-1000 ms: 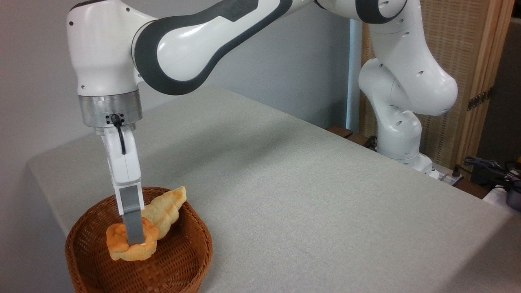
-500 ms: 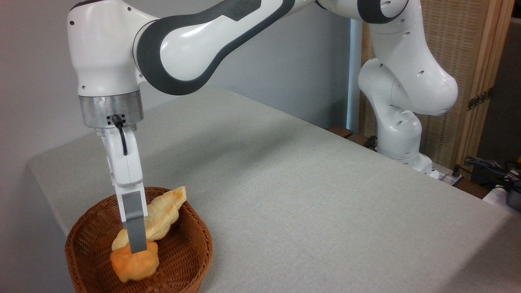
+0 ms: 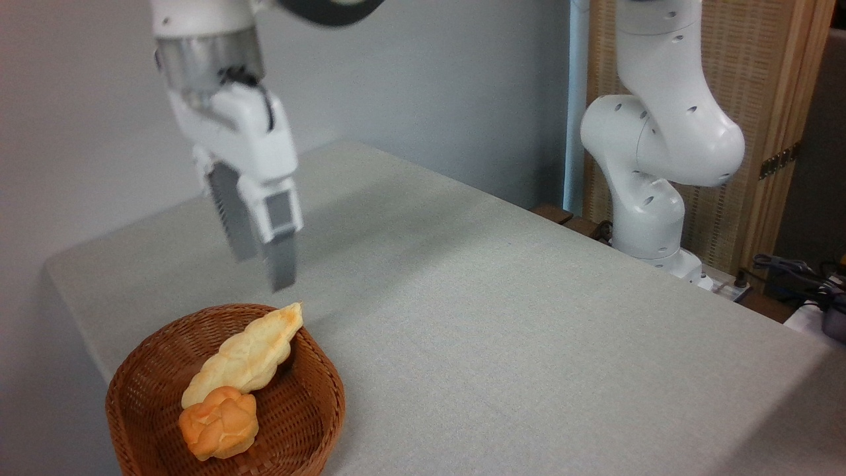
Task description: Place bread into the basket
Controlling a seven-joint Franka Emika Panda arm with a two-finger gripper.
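The bread (image 3: pixel 219 423), a small orange-golden bun with a cracked top, lies inside the round brown wicker basket (image 3: pixel 310 410) at the lower left. It rests against a long pale braided pastry (image 3: pixel 246 354) that also lies in the basket. My gripper (image 3: pixel 263 270) hangs well above the basket's far rim, open, with nothing between its two grey fingers (image 3: pixel 282 258).
The grey table (image 3: pixel 502 330) stretches to the right of the basket. The arm's white base (image 3: pixel 651 198) stands at the table's far right edge. Cables and a wooden screen (image 3: pixel 747 99) sit behind it.
The gripper let go of the bread, which dropped into the basket. It then rose well above the basket, shifted slightly right, and turned, so both fingers show apart.
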